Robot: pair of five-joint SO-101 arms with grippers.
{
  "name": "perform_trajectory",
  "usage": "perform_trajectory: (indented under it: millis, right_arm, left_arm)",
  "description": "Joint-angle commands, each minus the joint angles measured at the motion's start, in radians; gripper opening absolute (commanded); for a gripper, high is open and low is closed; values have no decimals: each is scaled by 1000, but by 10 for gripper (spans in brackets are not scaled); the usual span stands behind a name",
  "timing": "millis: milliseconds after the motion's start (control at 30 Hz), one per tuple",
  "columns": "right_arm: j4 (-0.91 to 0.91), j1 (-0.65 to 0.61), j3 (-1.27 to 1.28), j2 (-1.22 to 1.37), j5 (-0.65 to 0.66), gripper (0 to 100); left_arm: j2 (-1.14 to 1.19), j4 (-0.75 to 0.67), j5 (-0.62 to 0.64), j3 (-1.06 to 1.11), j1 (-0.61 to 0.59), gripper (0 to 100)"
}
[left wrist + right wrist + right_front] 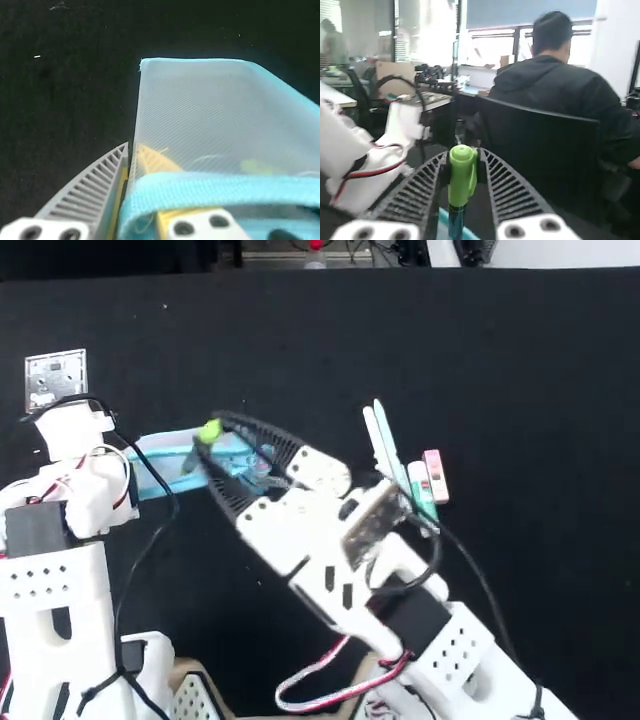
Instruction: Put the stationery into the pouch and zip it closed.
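From the high view, the pouch [165,455] is held up off the tabletop [520,360], left of centre. My left arm [70,490] stands over its left end. The right tool [212,440] has reached across from the near right and sits above the pouch's right end, clamped on a green-capped pen [208,431]. The pen is tilted down toward the mesh, and I cannot tell from here whether its tip is inside the mouth yet. Right of centre, well apart from the pouch, a few more pens [385,445] and a pink piece [435,477] lie loose together, so I judge most of the loading is not yet done.

In the left wrist view, the left tool [134,150] is closed on the pouch [210,115] near a corner by its blue trim. That looks firm enough to hold it steady. Something yellow and something greenish show faintly through the mesh (contents or the tool's own parts, I can't say).

In the right wrist view, the right tool [462,160] grips the pen [462,175] between its two ribbed fingers [420,195], cap up and blue barrel pointing down.

My read is that this is an early stage. One pen is being delivered, the other pieces are waiting, and the zip comes after that.
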Motion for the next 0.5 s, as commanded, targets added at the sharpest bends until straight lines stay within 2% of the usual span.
perform_trajectory:
  millis: [0,67,133,367,467]
  right_arm:
    - [83,-83,-27,-21,-8,97]
    - [184,-95,-56,-19,-8,165]
    - [284,-95,-102,-21,-8,183]
    - [483,-83,-298,-30,-8,107]
    - [560,14,-328,-28,-6,54]
  left_arm:
    - [0,-9,14,-15,-5,30]
    - [0,-9,14,-13,-5,30]
    - [0,-9,14,-13,-5,30]
    - [0,-11,14,-13,-5,30]
    - [0,-11,14,-13,-5,30]
